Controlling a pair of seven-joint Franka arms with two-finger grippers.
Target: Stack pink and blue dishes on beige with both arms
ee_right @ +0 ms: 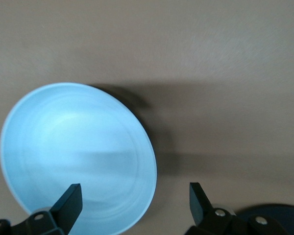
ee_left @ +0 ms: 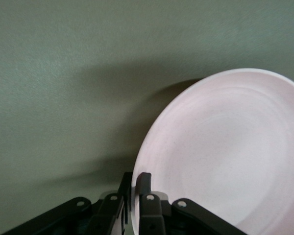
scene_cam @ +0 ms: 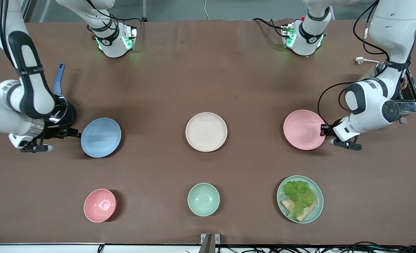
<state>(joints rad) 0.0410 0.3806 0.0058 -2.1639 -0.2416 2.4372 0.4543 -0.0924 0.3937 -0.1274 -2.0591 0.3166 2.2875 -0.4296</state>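
The pale pink plate (scene_cam: 303,129) lies toward the left arm's end of the table. My left gripper (scene_cam: 323,130) is shut on its rim, one finger inside the plate (ee_left: 225,152) and one outside; in the left wrist view the gripper (ee_left: 135,178) pinches the edge. The light blue plate (scene_cam: 100,137) lies toward the right arm's end. My right gripper (scene_cam: 77,133) is open at its edge. In the right wrist view the gripper (ee_right: 134,203) straddles the blue plate's (ee_right: 73,152) rim without touching it. The beige plate (scene_cam: 206,131) sits bare between the two plates.
Nearer the front camera stand a pink bowl (scene_cam: 100,205), a mint-green bowl (scene_cam: 203,199) and a mint-green plate (scene_cam: 321,201) with lettuce and toast. A black pan with a blue handle (scene_cam: 59,78) sits by the right arm; a toaster (scene_cam: 410,95) by the left arm.
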